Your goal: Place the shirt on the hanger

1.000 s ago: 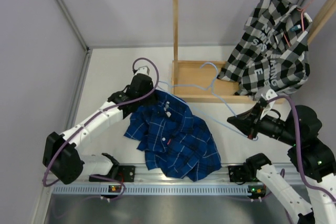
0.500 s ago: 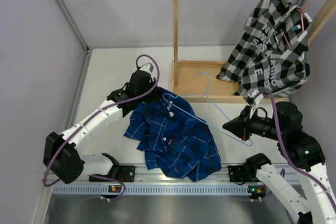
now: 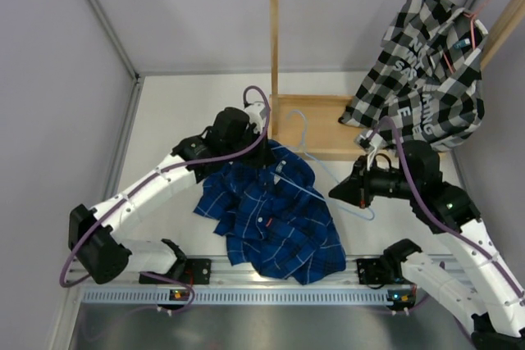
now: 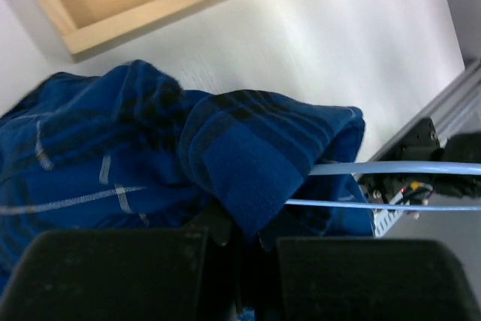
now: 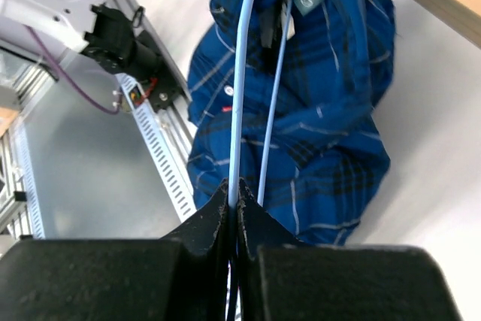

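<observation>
The royal-blue checked shirt [image 3: 275, 219] lies crumpled on the white table. My left gripper [image 3: 264, 153] is shut on a fold of the shirt [image 4: 248, 163] at its far edge and lifts it a little. My right gripper [image 3: 338, 193] is shut on the light-blue hanger [image 3: 316, 165], pinching one wire arm [image 5: 239, 110]. The hanger's left end reaches into the raised fold of the shirt [image 5: 301, 88]; two hanger wires [image 4: 391, 186] run out from under the fabric in the left wrist view. The hanger's hook points toward the wooden tray.
A wooden rack [image 3: 274, 55] with a top rail and a base tray [image 3: 328, 153] stands at the back right. A black-and-white checked shirt [image 3: 418, 79] hangs there on a pink hanger [image 3: 484, 2]. A slotted metal rail [image 3: 246, 294] runs along the near edge.
My right gripper has carried the hanger leftward, its end now under the shirt's edge. My left gripper has moved right and lifted the shirt's collar edge.
</observation>
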